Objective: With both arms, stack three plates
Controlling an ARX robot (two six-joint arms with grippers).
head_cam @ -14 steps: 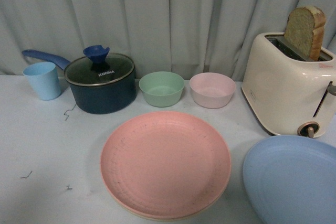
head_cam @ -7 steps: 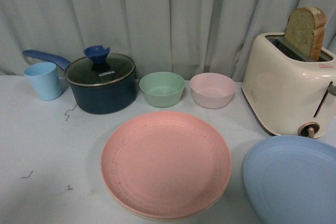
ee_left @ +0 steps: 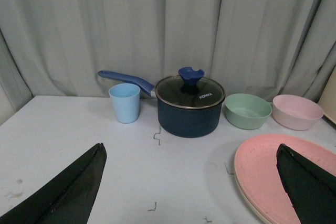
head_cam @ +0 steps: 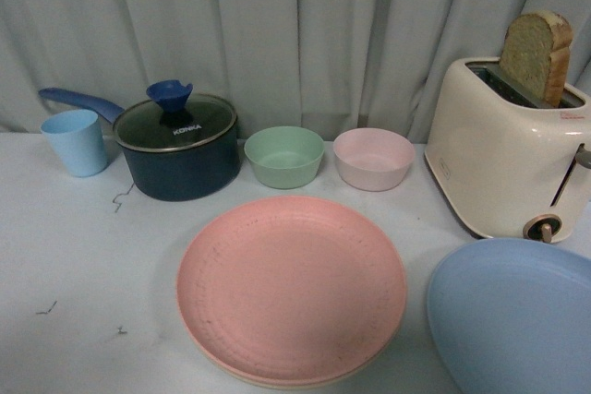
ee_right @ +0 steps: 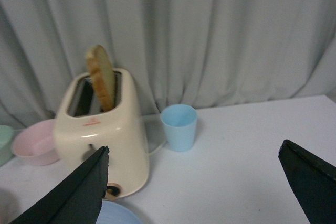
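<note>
- Left hand (ee_left: 190, 148) — wide open, empty; pink plate (head_cam: 291, 288) just beside it, atop a cream plate (head_cam: 270, 382).
- Right hand (ee_right: 194, 147) gaping, empty; blue plate (head_cam: 517, 316) close beneath — I'd pinch its rim, lift level.

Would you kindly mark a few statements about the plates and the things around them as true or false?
1. The pink plate lies on top of a cream plate. True.
2. The blue plate sits on the pink plate. False: it lies beside it, apart.
3. A slice of bread stands in the toaster. True.
4. The pot has no lid. False: its glass lid is on.
5. The left gripper is shut on a plate. False: it is open, holding nothing.
</note>
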